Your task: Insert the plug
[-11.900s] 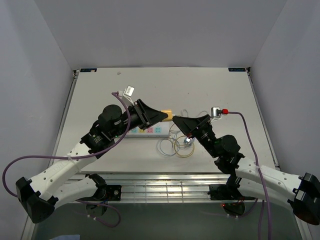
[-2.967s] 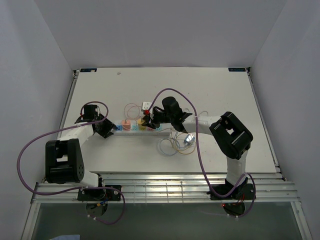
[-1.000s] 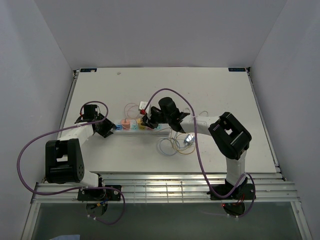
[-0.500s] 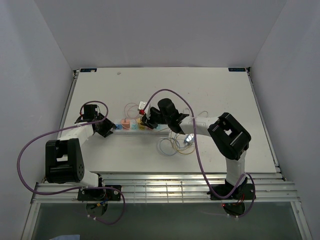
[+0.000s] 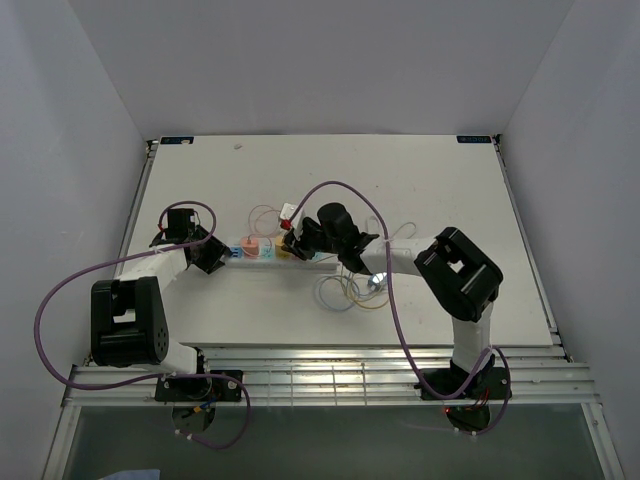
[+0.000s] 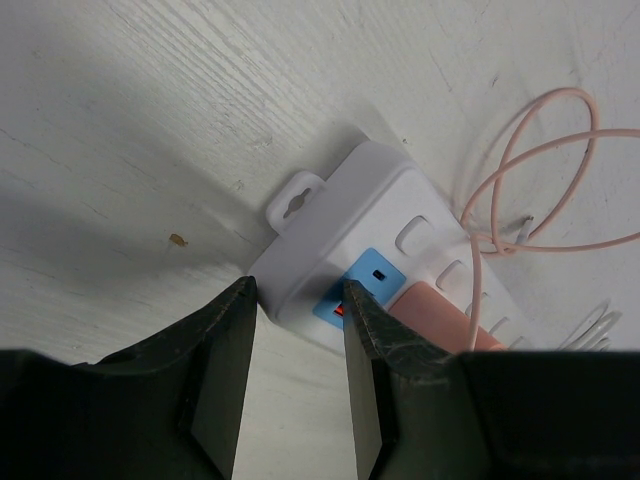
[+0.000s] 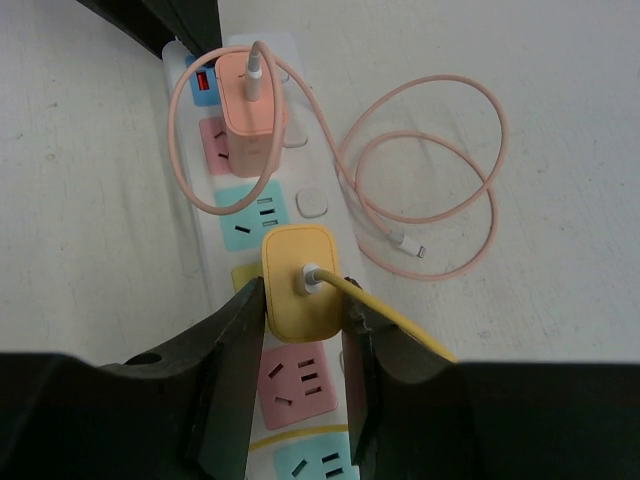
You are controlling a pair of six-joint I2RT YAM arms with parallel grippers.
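A white power strip (image 7: 300,170) with coloured sockets lies on the table, also seen from above (image 5: 268,257). My right gripper (image 7: 303,297) is shut on a yellow plug (image 7: 298,280), which stands over the strip's yellow socket. Its prongs are hidden. From above, the right gripper (image 5: 292,247) is at the strip's middle. A pink plug (image 7: 253,120) sits in a socket near the far end. My left gripper (image 6: 298,290) is closed about the strip's end corner (image 6: 350,200), beside the blue USB panel (image 6: 375,275). In the top view the left gripper (image 5: 222,257) is at the strip's left end.
The pink plug's cable lies looped on the table right of the strip, its connector tip (image 7: 405,243) free. Coiled white and yellow cables (image 5: 348,291) and a small metallic piece (image 5: 378,279) lie in front of the strip. The right arm's purple cable arcs above it.
My right gripper has closed on the yellow plug and come down to the strip. The left gripper has moved down to the strip's end.
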